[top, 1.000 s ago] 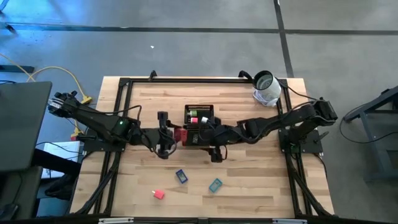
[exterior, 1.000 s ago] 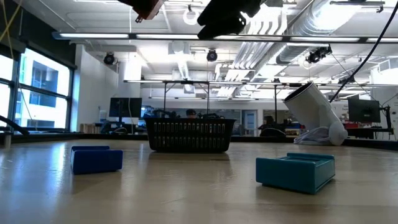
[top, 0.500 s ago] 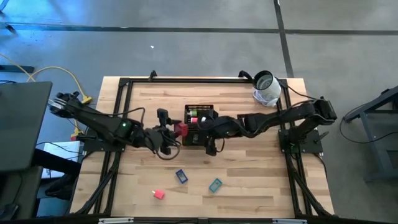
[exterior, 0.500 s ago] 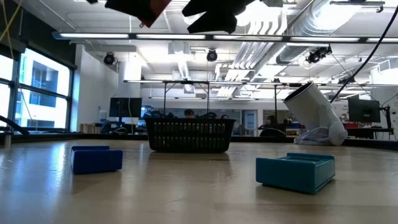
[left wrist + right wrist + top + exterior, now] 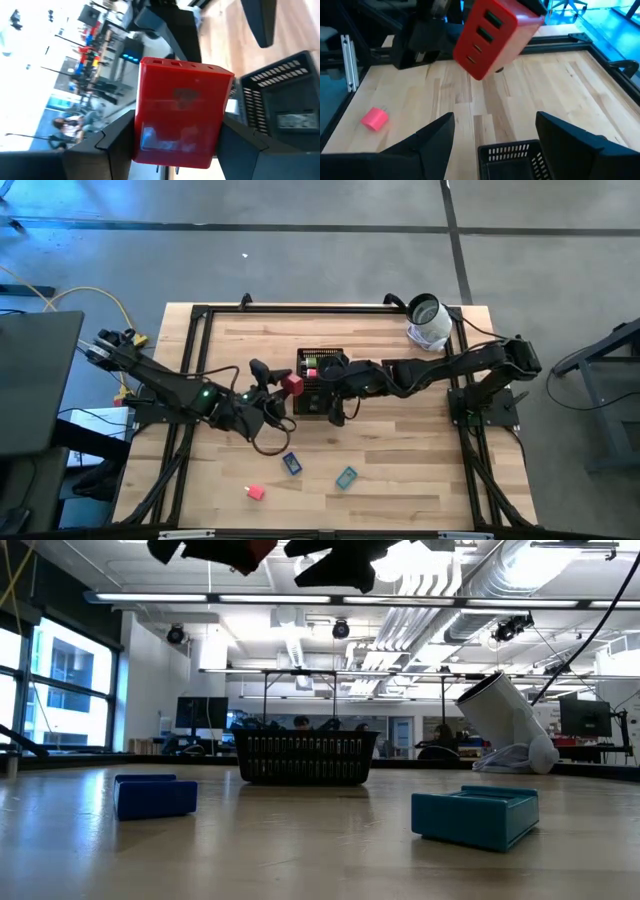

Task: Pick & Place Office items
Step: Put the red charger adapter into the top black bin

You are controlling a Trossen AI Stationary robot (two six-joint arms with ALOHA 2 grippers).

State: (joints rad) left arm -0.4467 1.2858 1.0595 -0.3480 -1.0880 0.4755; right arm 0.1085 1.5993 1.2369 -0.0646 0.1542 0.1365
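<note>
Above the wooden worktop, beside the black mesh tray, the left gripper clamps a red blocky plastic charger; its label is unreadable. The right gripper stands wide over the tray, holding nothing. Behind is an office hall.

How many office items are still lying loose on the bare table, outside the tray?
3: the blue block, the teal block beside it, and the small pink-red piece nearest the front edge. The arms may hide others.
</note>
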